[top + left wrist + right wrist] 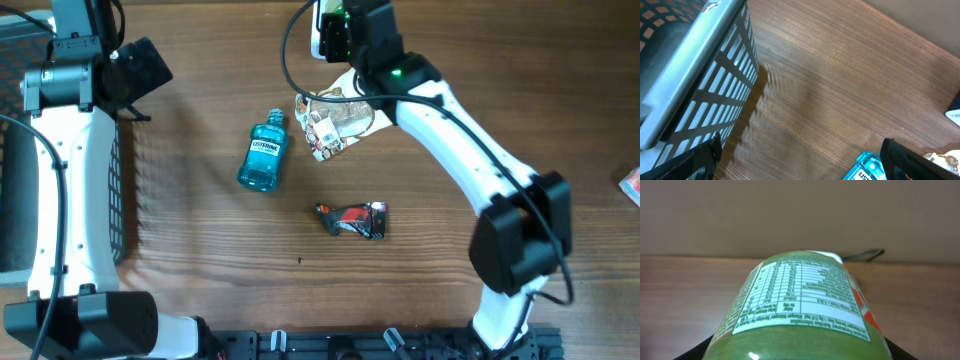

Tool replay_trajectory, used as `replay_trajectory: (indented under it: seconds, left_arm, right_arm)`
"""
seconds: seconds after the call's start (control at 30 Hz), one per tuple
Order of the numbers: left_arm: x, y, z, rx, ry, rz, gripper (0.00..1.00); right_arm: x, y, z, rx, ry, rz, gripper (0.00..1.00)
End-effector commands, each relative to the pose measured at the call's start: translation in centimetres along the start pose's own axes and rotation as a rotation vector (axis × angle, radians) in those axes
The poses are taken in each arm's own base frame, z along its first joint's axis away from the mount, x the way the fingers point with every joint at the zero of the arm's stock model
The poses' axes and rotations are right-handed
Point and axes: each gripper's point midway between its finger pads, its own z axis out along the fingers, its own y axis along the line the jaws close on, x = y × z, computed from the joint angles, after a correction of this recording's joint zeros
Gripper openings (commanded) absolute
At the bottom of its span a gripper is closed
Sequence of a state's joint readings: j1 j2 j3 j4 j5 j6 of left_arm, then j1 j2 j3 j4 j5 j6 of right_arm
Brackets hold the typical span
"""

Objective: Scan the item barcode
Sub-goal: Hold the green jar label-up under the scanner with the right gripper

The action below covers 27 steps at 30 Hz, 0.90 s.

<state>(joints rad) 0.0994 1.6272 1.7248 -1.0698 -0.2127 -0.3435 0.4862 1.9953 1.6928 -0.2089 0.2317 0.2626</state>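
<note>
Gripping the green bottle [800, 310], the right gripper [796, 355] is clamped round it at the table's far edge. Best to rotate it slowly: only the nutrition panel shows. Beyond, the left gripper [800, 165] hangs spread wide beside the basket [690, 75].

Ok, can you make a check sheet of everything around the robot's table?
Surface: wooden table, no spills seen.
Job's things: green bottle, nutrition label facing the wrist camera; no barcode seen.
Clutter: blue mouthwash, clear bag, dark packet, red thing at the edge.
Grippers: left gripper open, empty, beside the basket; right gripper shut on the green bottle.
Cables: black cable looping by the right arm.
Surroundings: grey basket, plain wall.
</note>
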Motion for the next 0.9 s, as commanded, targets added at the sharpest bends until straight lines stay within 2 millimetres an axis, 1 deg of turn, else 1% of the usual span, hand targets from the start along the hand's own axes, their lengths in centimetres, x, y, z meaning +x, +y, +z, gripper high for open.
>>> replay_trajectory:
  seconds: [0.0, 0.07, 0.17, 0.3, 0.37, 0.43, 0.47, 0.6, 0.7, 0.87]
  left_arm:
    - [0.2, 0.2, 0.6, -0.013, 0.01, -0.005, 1.0]
    - [0.2, 0.2, 0.6, -0.012, 0.01, -0.006, 1.0]
    - [0.2, 0.2, 0.6, -0.013, 0.01, -0.005, 1.0]
    - [0.2, 0.2, 0.6, -0.013, 0.01, -0.005, 1.0]
    - [0.2, 0.2, 0.6, -0.012, 0.01, -0.005, 1.0]
    - [0.2, 0.2, 0.5, -0.012, 0.01, -0.006, 1.0]
    - [0.2, 0.2, 0.6, -0.013, 0.01, -0.005, 1.0]
    - [0.2, 0.2, 0.6, -0.013, 0.01, -0.005, 1.0]
    - [0.2, 0.2, 0.6, -0.013, 0.01, -0.005, 1.0]
    - [0.2, 0.2, 0.6, -0.013, 0.01, -0.005, 1.0]
  right_arm:
    - [-1.2, -1.3, 1.4, 0.093, -0.083, -0.114, 0.6]
    - [-1.7, -1.1, 1.9, 0.089, -0.114, -0.14, 0.6]
    - [-2.2, -0.8, 2.3, 0.085, -0.149, -0.165, 0.56]
    - [-3.1, -0.8, 2.7, 0.089, -0.203, -0.205, 0.58]
    - [-3.4, -1.1, 3.4, 0.092, -0.229, -0.193, 0.59]
    - [-3.2, -1.5, 4.2, 0.097, -0.246, -0.191, 0.59]
    - [-3.1, -1.6, 4.5, 0.1, -0.253, -0.192, 0.61]
    - [-2.8, -1.8, 6.1, 0.103, -0.301, -0.198, 0.62]
    - [-3.1, -1.7, 6.8, 0.103, -0.358, -0.203, 0.64]
    - [-2.7, -1.4, 7.9, 0.086, -0.409, -0.182, 0.68]
